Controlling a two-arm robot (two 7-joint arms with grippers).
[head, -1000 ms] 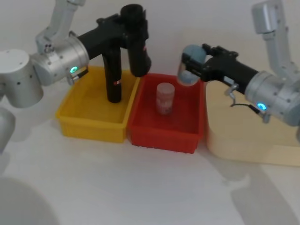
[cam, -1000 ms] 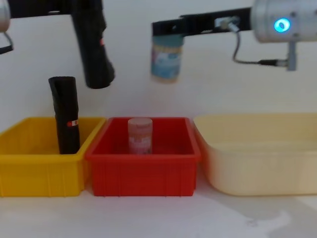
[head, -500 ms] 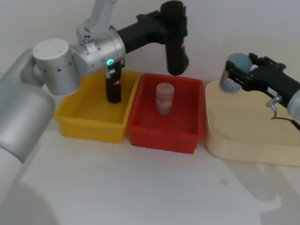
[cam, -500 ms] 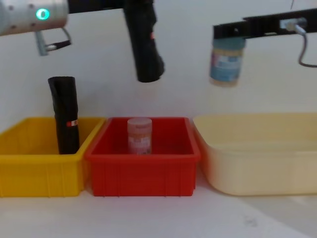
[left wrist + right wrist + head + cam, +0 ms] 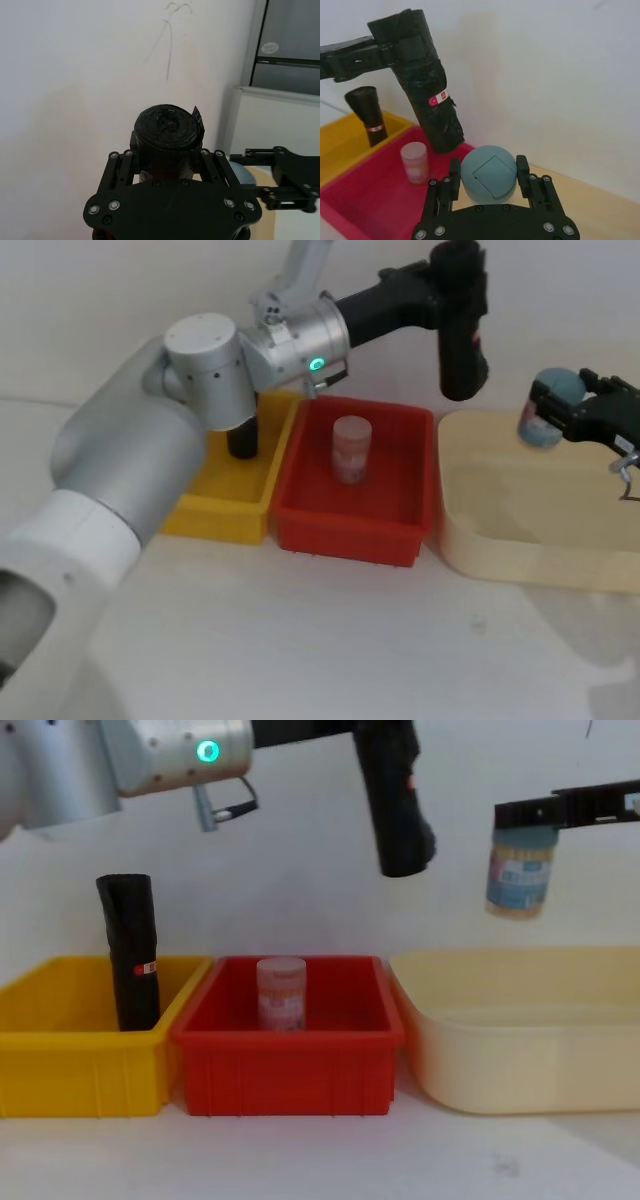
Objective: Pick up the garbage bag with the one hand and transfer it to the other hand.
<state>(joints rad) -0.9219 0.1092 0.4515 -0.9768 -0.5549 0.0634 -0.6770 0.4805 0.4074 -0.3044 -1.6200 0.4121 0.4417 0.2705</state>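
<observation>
Having been carried rightward, the tall black matte garbage bag roll (image 5: pixel 462 350) is being held above the red plastic bin's (image 5: pixel 345 525) right rim, pinched in the left gripper (image 5: pixel 452 285). No handover is under way, the right gripper (image 5: pixel 555 400) being occupied clamping a clear blue-lidded jar (image 5: pixel 543 425).

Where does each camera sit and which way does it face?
Head: high, looking down on the red bin; left gripper holds the garbage bag.
Chest: low, level across bin fronts; left arm above.
Left wrist: along its gripper toward the wall.
Right wrist: past right gripper and jar toward bins.
Both wrist views show the garbage bag.
</observation>
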